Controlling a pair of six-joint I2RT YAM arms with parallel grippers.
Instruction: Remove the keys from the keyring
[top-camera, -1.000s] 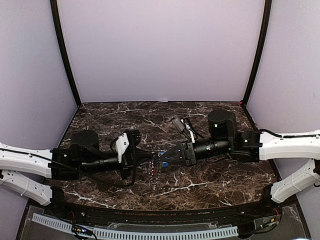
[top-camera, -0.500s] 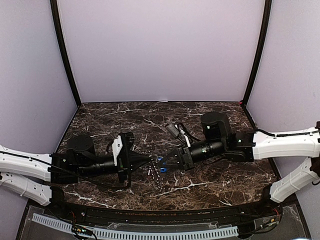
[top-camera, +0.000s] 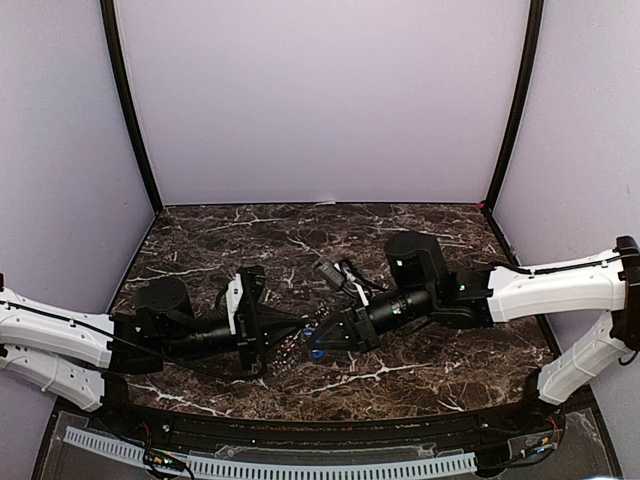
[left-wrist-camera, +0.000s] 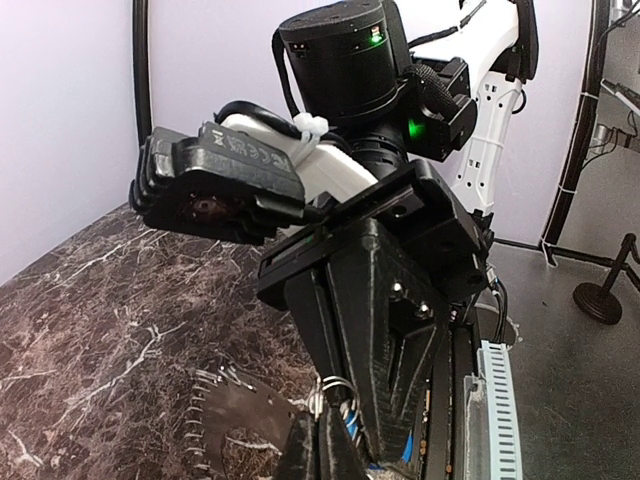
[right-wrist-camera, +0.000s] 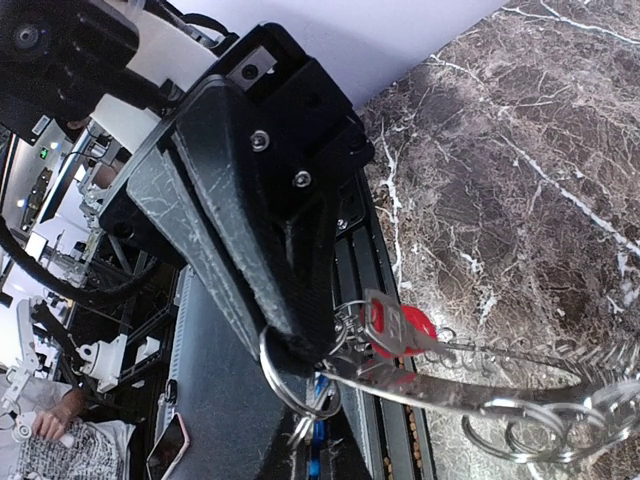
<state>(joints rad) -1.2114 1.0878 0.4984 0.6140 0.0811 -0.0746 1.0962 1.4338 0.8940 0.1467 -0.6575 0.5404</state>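
- Dark veined marble table (top-camera: 420, 235), and both arms come in over it from the left and right to meet nose to nose at the middle.
- Left gripper (top-camera: 288, 335) first: fingers pressed together, pinching one end of the keyring (right-wrist-camera: 470, 388), which is carried well above the marble.
- The toothed grey ring runs flat between the two grippers, jagged edge showing clearly in the right wrist view.
- The red key (right-wrist-camera: 400, 325) is right there on the ring, sitting just beside the left gripper's tips.
- Right gripper (top-camera: 322, 340) faces it, fingers drawn in tight; they look to be clamped on the blue key (top-camera: 316, 352), though the tips are partly hidden.
- Beyond, bare lilac walls (top-camera: 320, 100) close in the back.
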